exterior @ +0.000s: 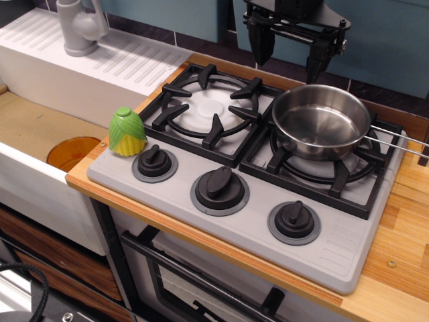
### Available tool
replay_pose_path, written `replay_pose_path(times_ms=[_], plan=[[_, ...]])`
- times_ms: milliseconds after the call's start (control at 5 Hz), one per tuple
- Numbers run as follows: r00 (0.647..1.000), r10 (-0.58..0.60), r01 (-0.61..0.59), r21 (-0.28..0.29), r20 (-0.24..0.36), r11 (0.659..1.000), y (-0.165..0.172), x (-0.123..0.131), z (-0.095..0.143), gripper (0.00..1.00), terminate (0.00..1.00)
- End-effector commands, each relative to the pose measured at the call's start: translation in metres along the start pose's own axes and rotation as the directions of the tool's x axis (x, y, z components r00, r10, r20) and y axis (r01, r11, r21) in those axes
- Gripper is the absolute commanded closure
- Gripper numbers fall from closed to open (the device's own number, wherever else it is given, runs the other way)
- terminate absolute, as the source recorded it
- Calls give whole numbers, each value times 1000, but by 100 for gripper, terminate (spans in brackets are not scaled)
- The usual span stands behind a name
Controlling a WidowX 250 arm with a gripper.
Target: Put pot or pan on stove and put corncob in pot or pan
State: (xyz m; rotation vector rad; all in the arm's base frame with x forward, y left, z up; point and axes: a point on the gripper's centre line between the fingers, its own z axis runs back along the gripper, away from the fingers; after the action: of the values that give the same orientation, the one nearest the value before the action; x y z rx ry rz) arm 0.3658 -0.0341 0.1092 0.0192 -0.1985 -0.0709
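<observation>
Knobs (220, 188): three black dials in a row along the front of the stove (335, 248), nearest the camera, clear of any task item.
Corncob (127, 131): stands upright on the front left corner of the stove's grey top, just beside the left knob, green husk up, yellow kernels below.
Left burner (206, 107): bare, black grate over a white disc.
Pan (321, 121): already sits on the right burner's grate, empty, its wire handle running off to the right.
Tabletop (402, 261): wooden counter around the stove, bare on the right.
Gripper (289, 50): hangs above and behind the pan, jaws set wide apart and holding nothing.
Sink area (74, 151): white basin with an orange dish in it and a grey faucet, left of the stove and apart from it.
Step in hand: the pan part looks done, so fetching the corncob seems next.
Doing it well: the arm must cross to the far left corner, come down straight over the husk, and close across the rounded middle, low enough not to slip off the smooth leaves and without knocking the nearby knob.
Hard to make out: the gripper's upper body and the handle's end are cut off by the frame, and the corncob's back side is unseen.
</observation>
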Motion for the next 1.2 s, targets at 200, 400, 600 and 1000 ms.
replay_pose_path(times_ms=[200,400,600,1000], plan=[[999,12,-11,-20,32,1000,-4,1,-17,0,0],[998,21,-20,-25,61,1000,-8,-1,-31,0,0],[997,23,-20,-32,74,999,-8,-3,-40,0,0],[996,26,-25,-15,85,1000,-8,-11,-49,0,0]])
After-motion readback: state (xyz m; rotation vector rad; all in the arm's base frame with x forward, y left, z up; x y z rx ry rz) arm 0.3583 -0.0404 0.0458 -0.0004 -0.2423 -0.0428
